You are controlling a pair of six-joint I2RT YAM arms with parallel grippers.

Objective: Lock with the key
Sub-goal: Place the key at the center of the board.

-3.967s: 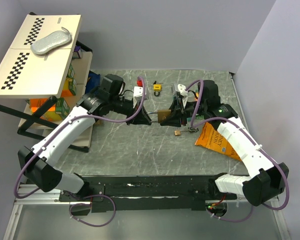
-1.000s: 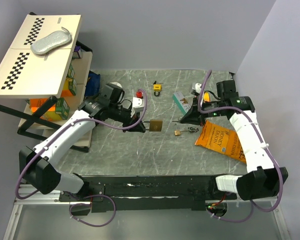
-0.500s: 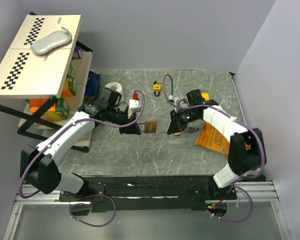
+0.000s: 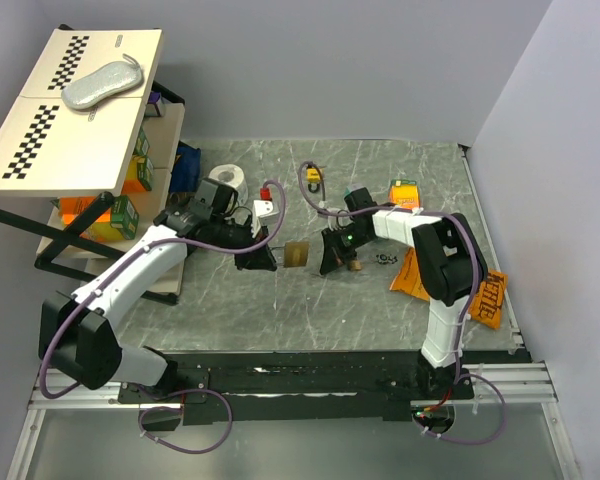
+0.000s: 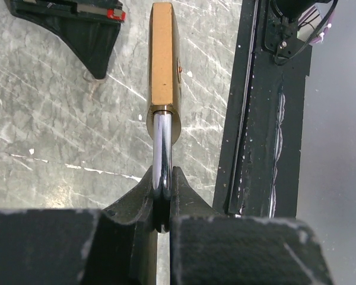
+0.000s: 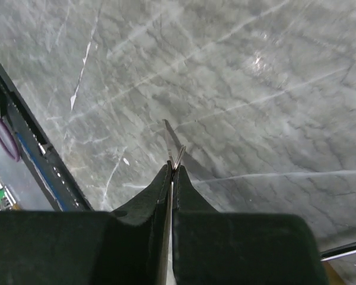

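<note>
The right claw (image 4: 328, 262), clamped on the key (image 6: 169, 145), had swung in beside the padlock (image 4: 297, 254). The left claw (image 4: 263, 259) pinched its shackle (image 5: 162, 142), the body lying lengthwise toward 3 o'clock.

The shackle (image 5: 162, 148) loop disappears inside the left gripper (image 5: 162, 178), and the padlock (image 5: 163, 65) shows edge-on, its keyhole out of sight. Only a thin tip of the key (image 6: 169, 139) pokes from the right gripper (image 6: 172, 169); from above it is too small to make out. The right arm covers part of the orange bag (image 4: 408, 280)
</note>
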